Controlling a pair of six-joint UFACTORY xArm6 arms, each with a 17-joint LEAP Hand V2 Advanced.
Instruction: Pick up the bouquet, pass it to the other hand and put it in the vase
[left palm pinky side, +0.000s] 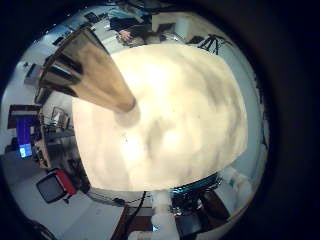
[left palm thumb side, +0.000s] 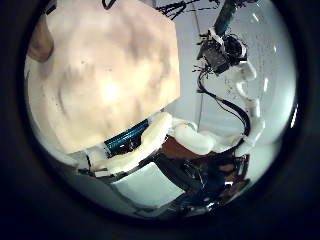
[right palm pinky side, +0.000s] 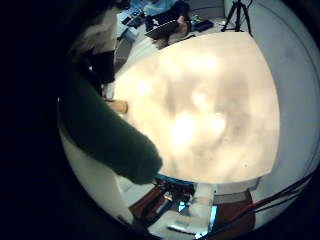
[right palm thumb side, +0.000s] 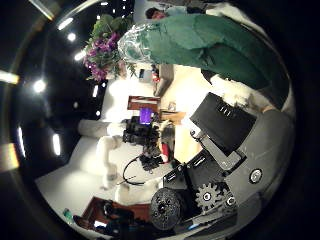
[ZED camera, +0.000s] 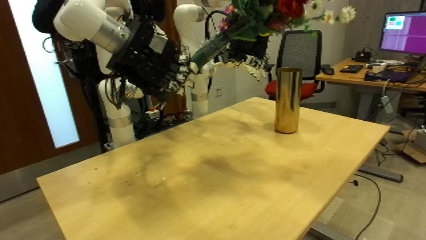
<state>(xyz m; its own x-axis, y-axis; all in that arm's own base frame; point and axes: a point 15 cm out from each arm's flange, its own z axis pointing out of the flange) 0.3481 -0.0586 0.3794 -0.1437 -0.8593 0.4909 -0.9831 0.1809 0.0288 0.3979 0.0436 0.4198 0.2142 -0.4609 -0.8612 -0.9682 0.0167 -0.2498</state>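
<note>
In the outside view my right hand (ZED camera: 163, 68) is shut on the green-wrapped stem of the bouquet (ZED camera: 213, 45) and holds it tilted, high above the table's far edge. Its red and pale flowers (ZED camera: 273, 15) are up above the vase. The tall golden vase (ZED camera: 286, 100) stands upright on the wooden table (ZED camera: 200, 170) near its far corner. My left hand (ZED camera: 246, 66) hangs behind the bouquet, fingers relaxed and holding nothing. The right thumb side palm view shows the wrap (right palm thumb side: 205, 40) and flowers (right palm thumb side: 105, 45) close. The left little finger side palm view shows the vase (left palm pinky side: 85, 70).
An office chair (ZED camera: 304, 50) stands behind the vase, and a desk with a monitor (ZED camera: 404, 28) is beyond it. A brown door (ZED camera: 27, 100) is at the side of the arms. The left thumb side palm view shows a hand (left palm thumb side: 220, 50) away from the table.
</note>
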